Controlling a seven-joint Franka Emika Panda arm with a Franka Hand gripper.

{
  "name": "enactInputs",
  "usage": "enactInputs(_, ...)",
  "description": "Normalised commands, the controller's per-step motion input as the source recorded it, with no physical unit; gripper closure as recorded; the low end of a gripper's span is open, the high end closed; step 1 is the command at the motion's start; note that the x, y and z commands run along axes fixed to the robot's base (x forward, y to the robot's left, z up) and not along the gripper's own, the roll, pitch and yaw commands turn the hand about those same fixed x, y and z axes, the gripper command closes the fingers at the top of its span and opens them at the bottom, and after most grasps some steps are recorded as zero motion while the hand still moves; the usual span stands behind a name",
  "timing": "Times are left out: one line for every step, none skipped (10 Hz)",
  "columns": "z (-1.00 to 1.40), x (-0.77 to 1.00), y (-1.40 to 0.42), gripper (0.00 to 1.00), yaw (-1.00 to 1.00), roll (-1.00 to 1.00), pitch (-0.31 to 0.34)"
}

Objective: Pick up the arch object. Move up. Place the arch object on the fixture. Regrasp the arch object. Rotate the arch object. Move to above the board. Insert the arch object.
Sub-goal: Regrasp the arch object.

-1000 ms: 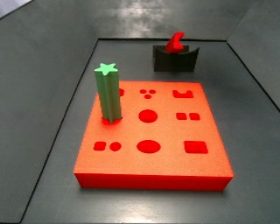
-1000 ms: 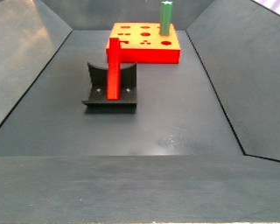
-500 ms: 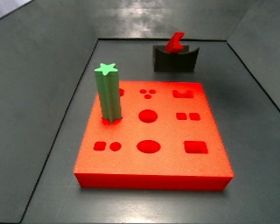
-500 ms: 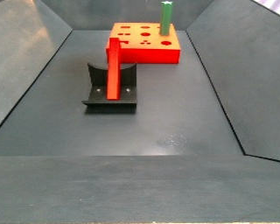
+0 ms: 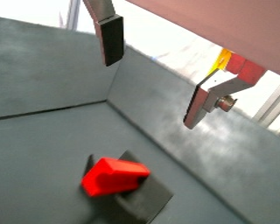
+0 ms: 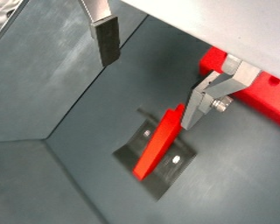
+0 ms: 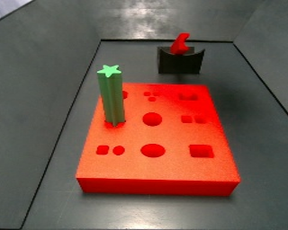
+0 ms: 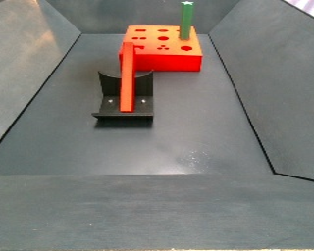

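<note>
While the arch object point(image 8: 127, 75) leans propped in the fixture point(image 8: 122, 106), my pincer point(image 6: 154, 66) hangs above it with its jaws spread wide and nothing between them. In both wrist views the two silver fingers point(image 5: 108, 39) stand well apart, and the red bar lies below the gap, untouched. Neither side view shows my pincer, so I judge it to be high over the fixture.

I take it the bar was set here so that I can take a fresh hold: its lower end rests on the fixture's base plate, and its upper end tilts up and away, leaving its long sides free for my pads. In a wrist view the bar point(image 6: 161, 140) runs slantwise across the fixture's base plate point(image 6: 156, 166), roughly in line with the space between my fingers.

Beyond the fixture lies the board point(image 7: 158, 135), with a green star-topped post point(image 7: 111, 92) standing in it near one edge. The regrasp looks to be the step in hand; rotation and insertion remain.
</note>
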Motion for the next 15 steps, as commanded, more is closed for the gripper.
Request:
enactInputs(-0.01, 0.11, -0.04, 0.0, 0.12, 1.0, 0.213)
enactInputs(0.0, 0.1, -0.05, 0.0, 0.15, 1.0, 0.235)
enactInputs(-0.01, 0.11, -0.05, 0.0, 0.21, 1.0, 0.264)
enactInputs(-0.01, 0.11, -0.05, 0.0, 0.24, 0.94, 0.262)
enactInputs(-0.01, 0.11, -0.05, 0.0, 0.26, 0.75, 0.222)
enactInputs(-0.01, 0.11, -0.06, 0.0, 0.28, 0.5, 0.163)
enactInputs(-0.01, 0.11, -0.06, 0.0, 0.29, 0.32, 0.117)
enactInputs(0.0, 0.11, -0.04, 0.0, 0.29, 0.21, 0.072)
enactInputs(0.0, 0.09, -0.04, 0.0, 0.26, 0.16, 0.013)
enactInputs(-0.01, 0.08, -0.05, 0.0, 0.24, 0.15, -0.015)
enactInputs(-1.0, 0.03, 0.04, 0.0, 0.13, 0.04, -0.022)
enactInputs(-1.0, 0.04, 0.04, 0.0, 0.09, 0.04, -0.033)
enactInputs(-1.0, 0.04, 0.04, 0.0, 0.07, 0.04, -0.065)
enactInputs(-1.0, 0.05, 0.04, 0.0, 0.05, 0.04, -0.088)
enactInputs(-1.0, 0.05, 0.04, 0.0, 0.03, 0.05, -0.1)
